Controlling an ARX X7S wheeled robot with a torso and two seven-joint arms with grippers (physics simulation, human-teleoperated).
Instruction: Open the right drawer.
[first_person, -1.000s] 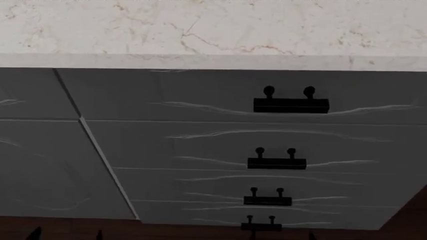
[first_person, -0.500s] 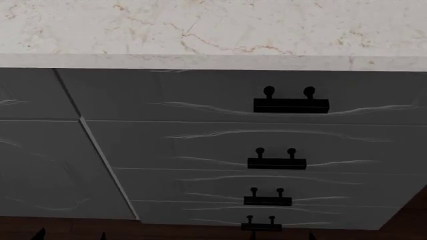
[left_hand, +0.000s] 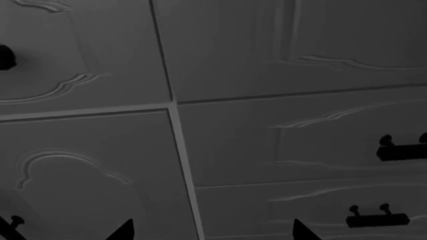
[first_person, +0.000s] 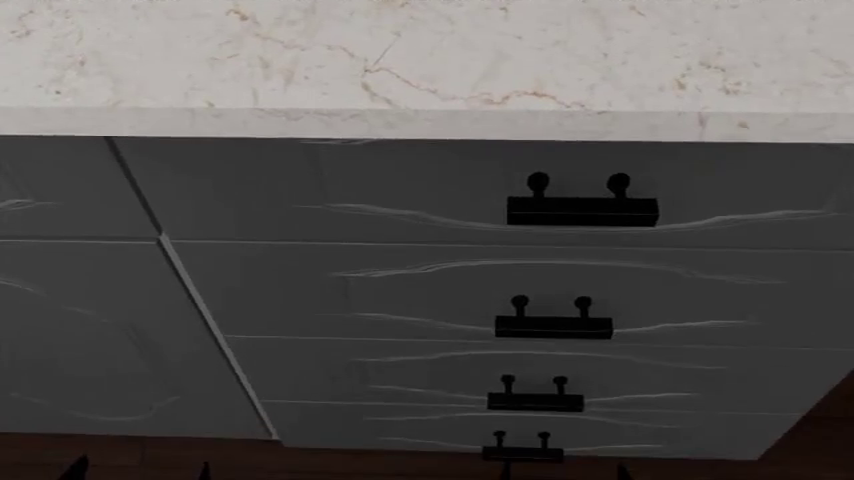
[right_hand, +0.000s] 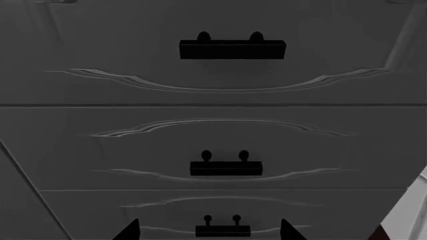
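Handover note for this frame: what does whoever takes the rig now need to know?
Left hand: only its two dark fingertips show, spread apart, holding nothing, facing the cabinet fronts left of the drawer stack.
Right hand: fingertips spread, empty, facing the drawer stack but low, near the lower handles.
Right drawer: top of the stack, just under the marble counter, fully shut. Its black bar handle is untouched.
Done: nothing yet.
Left: raise the right hand to that top handle, grip it, pull the drawer out.
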